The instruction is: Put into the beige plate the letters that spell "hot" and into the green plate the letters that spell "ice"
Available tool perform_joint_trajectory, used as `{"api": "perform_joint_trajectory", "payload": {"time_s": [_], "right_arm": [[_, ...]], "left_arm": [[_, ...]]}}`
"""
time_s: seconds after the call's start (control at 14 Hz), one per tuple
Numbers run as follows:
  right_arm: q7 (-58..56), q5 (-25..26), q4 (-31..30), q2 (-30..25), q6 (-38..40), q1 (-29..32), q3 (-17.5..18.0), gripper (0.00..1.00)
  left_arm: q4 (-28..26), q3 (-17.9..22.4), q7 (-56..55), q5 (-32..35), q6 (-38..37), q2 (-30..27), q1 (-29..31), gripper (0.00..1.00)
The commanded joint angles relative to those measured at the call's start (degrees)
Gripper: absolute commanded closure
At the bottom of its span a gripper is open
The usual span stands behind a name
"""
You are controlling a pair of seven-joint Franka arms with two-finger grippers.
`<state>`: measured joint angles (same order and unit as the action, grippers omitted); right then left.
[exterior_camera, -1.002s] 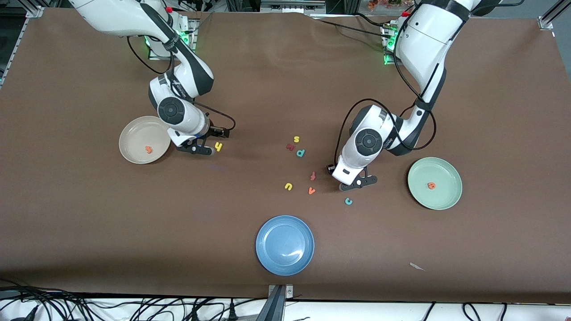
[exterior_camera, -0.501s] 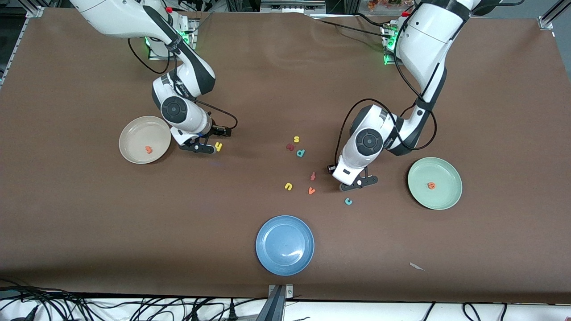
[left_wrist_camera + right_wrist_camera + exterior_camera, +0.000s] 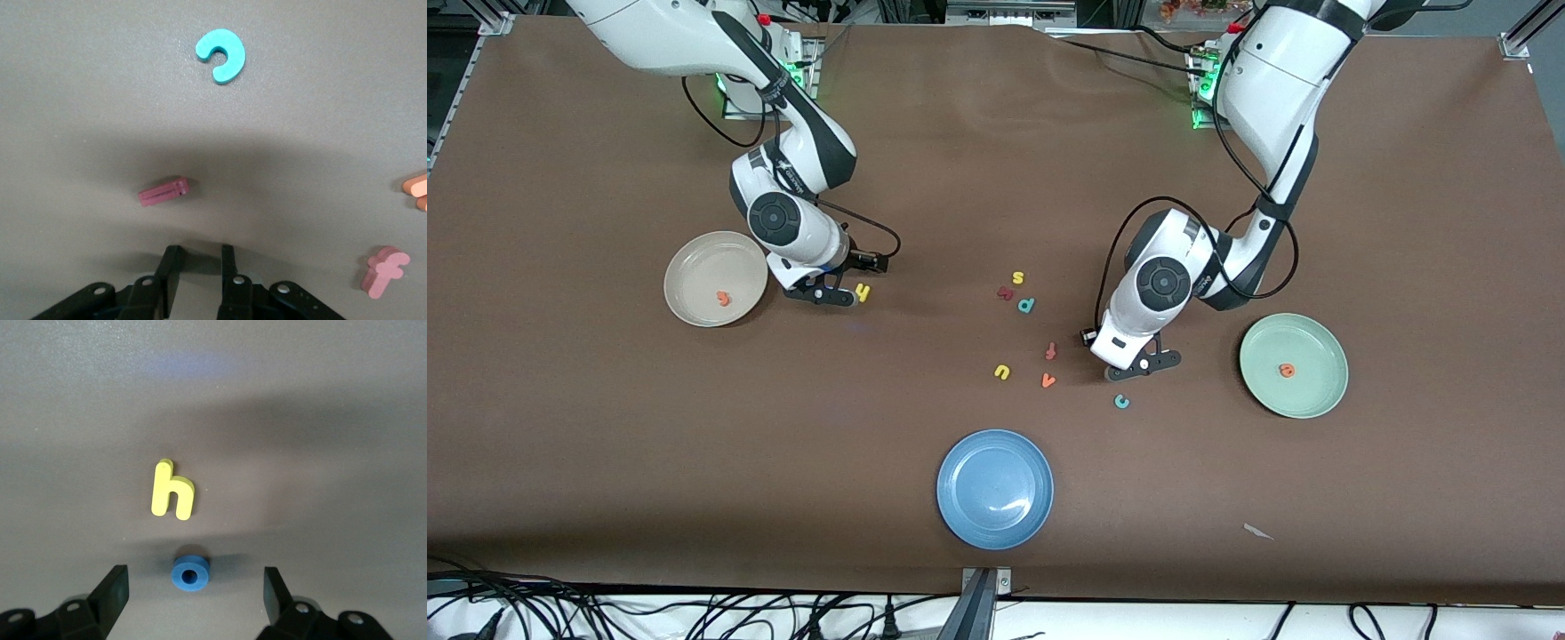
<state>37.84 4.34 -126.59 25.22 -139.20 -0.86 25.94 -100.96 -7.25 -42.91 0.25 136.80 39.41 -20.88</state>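
The beige plate holds an orange t. Beside it my right gripper hangs low and open, with the blue o on the table between its fingers. The yellow h lies just ahead of it. The green plate holds an orange e. My left gripper is low over the table with only a narrow gap between its fingers and nothing in it. The dark red i lies just ahead of its tips, and the teal c is nearer the front camera.
A blue plate sits near the front edge. Loose letters lie mid-table: yellow s, a dark red letter, teal p, reddish f, yellow u, orange v. A paper scrap lies near the front.
My right gripper has edged slightly toward the yellow h. The left arm has hardly moved.
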Motion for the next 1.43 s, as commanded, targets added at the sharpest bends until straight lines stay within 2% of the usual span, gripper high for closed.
{"api": "perform_joint_trajectory", "payload": {"time_s": [0.0,0.29,0.43,0.64,0.79,0.86,0.93,1.14,1.29,1.36], "right_arm": [[1.0,0.2,-0.9,-0.3,-1.4,-0.1,0.3,0.10],[1.0,0.8,-0.9,-0.3,-2.6,-0.4,0.3,0.11],[0.9,0.9,-1.4,-0.1,-4.3,-0.8,0.2,0.12],[0.9,1.0,-1.4,0.8,-4.4,-2.4,-0.2,0.12],[0.9,1.3,-1.4,1.1,-4.7,-2.4,-0.4,0.16],[0.9,2.1,-1.5,1.5,-4.8,-2.3,-0.5,0.24],[0.9,2.3,-1.5,1.5,-4.8,-2.3,-0.6,0.25],[0.8,2.5,-1.5,1.5,-4.8,-2.2,-1.0,0.37],[0.8,2.5,-1.5,1.5,-4.8,-2.2,-1.0,0.52],[0.8,2.5,-1.6,1.5,-4.8,-2.2,-1.1,0.54]], "left_arm": [[-0.1,0.4,-1.1,1.5,0.7,0.5,-0.6,0.71],[-0.1,0.4,-0.6,1.6,-0.1,0.0,-0.1,0.67],[0.5,0.6,-0.5,1.6,-2.3,-0.5,0.1,0.62],[0.8,0.6,0.5,4.1,-6.0,-2.9,0.4,0.41],[0.8,0.6,3.8,4.2,-6.3,-3.3,0.9,0.38],[0.8,0.6,6.2,4.5,-6.3,-3.4,1.3,0.36],[0.8,0.6,9.2,4.5,-6.3,-3.5,1.5,0.33],[0.7,0.6,20.7,4.6,-6.3,-3.5,2.8,0.27],[0.7,0.6,24.9,4.6,-6.3,-3.5,2.7,0.23],[0.3,0.6,26.1,4.7,-6.3,-3.5,2.5,0.19]]}}
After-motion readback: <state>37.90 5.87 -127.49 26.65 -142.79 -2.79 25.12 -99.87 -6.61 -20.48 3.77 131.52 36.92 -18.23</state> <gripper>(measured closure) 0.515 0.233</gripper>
